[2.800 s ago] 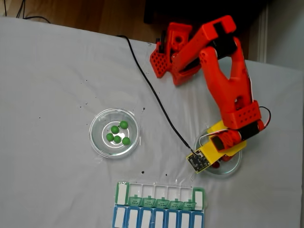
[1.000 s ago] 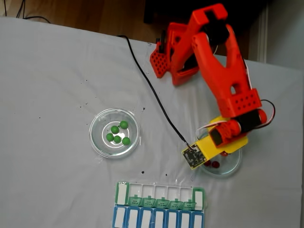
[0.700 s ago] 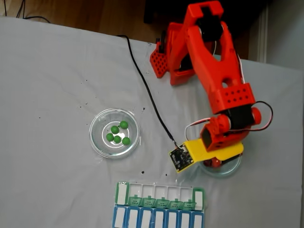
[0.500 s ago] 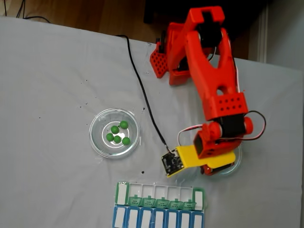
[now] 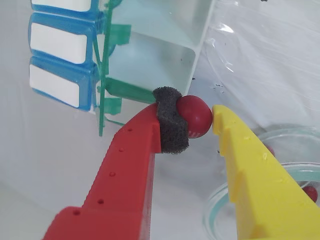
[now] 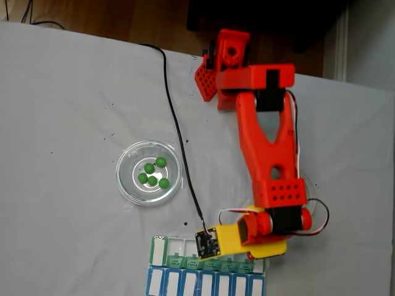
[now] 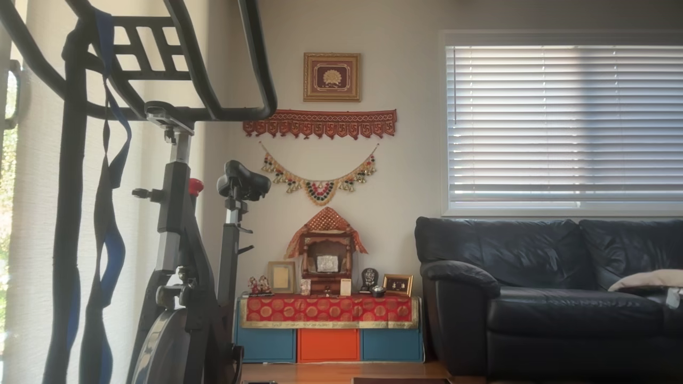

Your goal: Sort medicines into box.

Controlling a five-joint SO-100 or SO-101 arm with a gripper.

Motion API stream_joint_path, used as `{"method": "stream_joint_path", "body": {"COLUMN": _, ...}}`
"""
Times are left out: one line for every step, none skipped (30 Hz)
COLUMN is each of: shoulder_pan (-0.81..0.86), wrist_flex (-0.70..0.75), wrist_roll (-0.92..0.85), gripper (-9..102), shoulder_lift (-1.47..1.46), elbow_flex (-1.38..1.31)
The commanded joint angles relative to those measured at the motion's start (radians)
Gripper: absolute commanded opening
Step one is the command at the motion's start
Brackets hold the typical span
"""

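Carry step, mid-transfer, by my read. Left to right in the fixed view:

- Glass dish [image 6: 149, 172] sat left on the desk [image 6: 68, 111] holding five green medicines [image 6: 152, 180], well apart from the arm.
- Box [image 6: 162, 250], the green-lidded organiser row, lay at the near edge, with the blue-lidded row [image 6: 157, 283] just nearer and touching it. The box's left lid was shut.
- Arm [image 6: 265, 142] reached from the far side down to the box; its yellow head covered the middle-to-right compartments. Right glass dish [image 6: 311, 185] was mostly hidden under the arm.

Wrist view, left to right:

- Blue-lidded row [image 5: 60, 55] far left, then green lid hinges, then an open white compartment of the box [image 5: 150, 60].
- Pincer [image 5: 197, 117] was narrow, clamped on one dark red ball [image 5: 194, 116]: foam pad on the red finger [image 5: 170, 127] on its left, yellow finger [image 5: 235, 135] touching its right.
- Ball hung just beside the compartment's near wall, seemingly not yet over the opening.
- Right glass dish [image 5: 225, 210] lower right with more red medicines [image 5: 311, 193] inside.

Next, I'd judge: a short advance until the ball is over the open cell, then release. Small round ball, so centre it well or it could bounce off the rim onto the desk.
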Motion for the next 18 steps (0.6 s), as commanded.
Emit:
{"method": "stream_joint_path", "body": {"shoulder_pan": 0.009, "wrist_flex": 0.02, "wrist_roll": 0.015, "gripper": 1, "shoulder_lift": -0.006, "elbow_flex": -0.192}}
{"method": "stream_joint_path", "body": {"shoulder_pan": 0.011, "wrist_flex": 0.023, "wrist_roll": 0.017, "gripper": 1, "shoulder_lift": -0.017, "elbow_flex": -0.209}}
{"method": "stream_joint_path", "body": {"shoulder_pan": 0.012, "wrist_flex": 0.025, "wrist_roll": 0.021, "gripper": 1, "shoulder_lift": -0.026, "elbow_flex": -0.221}}
{"method": "stream_joint_path", "body": {"shoulder_pan": 0.012, "wrist_flex": 0.025, "wrist_roll": 0.023, "gripper": 1, "shoulder_lift": -0.034, "elbow_flex": -0.23}}
{"method": "stream_joint_path", "body": {"shoulder_pan": 0.012, "wrist_flex": 0.025, "wrist_roll": 0.023, "gripper": 1, "shoulder_lift": -0.04, "elbow_flex": -0.239}}
{"method": "stream_joint_path", "body": {"shoulder_pan": 0.014, "wrist_flex": 0.025, "wrist_roll": 0.026, "gripper": 1, "shoulder_lift": -0.048, "elbow_flex": -0.249}}
{"method": "stream_joint_path", "body": {"shoulder_pan": 0.014, "wrist_flex": 0.025, "wrist_roll": 0.026, "gripper": 1, "shoulder_lift": -0.054, "elbow_flex": -0.256}}
{"method": "stream_joint_path", "body": {"shoulder_pan": 0.015, "wrist_flex": 0.025, "wrist_roll": 0.026, "gripper": 1, "shoulder_lift": -0.058, "elbow_flex": -0.262}}
{"method": "stream_joint_path", "body": {"shoulder_pan": 0.015, "wrist_flex": 0.025, "wrist_roll": 0.026, "gripper": 1, "shoulder_lift": -0.066, "elbow_flex": -0.272}}
{"method": "stream_joint_path", "body": {"shoulder_pan": 0.017, "wrist_flex": 0.029, "wrist_roll": 0.028, "gripper": 1, "shoulder_lift": -0.074, "elbow_flex": -0.281}}
{"method": "stream_joint_path", "body": {"shoulder_pan": 0.017, "wrist_flex": 0.037, "wrist_roll": 0.028, "gripper": 1, "shoulder_lift": -0.084, "elbow_flex": -0.298}}
{"method": "stream_joint_path", "body": {"shoulder_pan": 0.017, "wrist_flex": 0.051, "wrist_roll": 0.029, "gripper": 1, "shoulder_lift": -0.097, "elbow_flex": -0.318}}
{"method": "stream_joint_path", "body": {"shoulder_pan": 0.017, "wrist_flex": 0.064, "wrist_roll": 0.029, "gripper": 1, "shoulder_lift": -0.114, "elbow_flex": -0.342}}
{"method": "stream_joint_path", "body": {"shoulder_pan": 0.018, "wrist_flex": 0.075, "wrist_roll": 0.031, "gripper": 1, "shoulder_lift": -0.13, "elbow_flex": -0.365}}
{"method": "stream_joint_path", "body": {"shoulder_pan": 0.018, "wrist_flex": 0.083, "wrist_roll": 0.031, "gripper": 1, "shoulder_lift": -0.144, "elbow_flex": -0.382}}
{"method": "stream_joint_path", "body": {"shoulder_pan": 0.018, "wrist_flex": 0.084, "wrist_roll": 0.031, "gripper": 2, "shoulder_lift": -0.155, "elbow_flex": -0.393}}
{"method": "stream_joint_path", "body": {"shoulder_pan": 0.02, "wrist_flex": 0.087, "wrist_roll": 0.031, "gripper": 2, "shoulder_lift": -0.163, "elbow_flex": -0.403}}
{"method": "stream_joint_path", "body": {"shoulder_pan": 0.021, "wrist_flex": 0.095, "wrist_roll": 0.032, "gripper": 3, "shoulder_lift": -0.169, "elbow_flex": -0.416}}
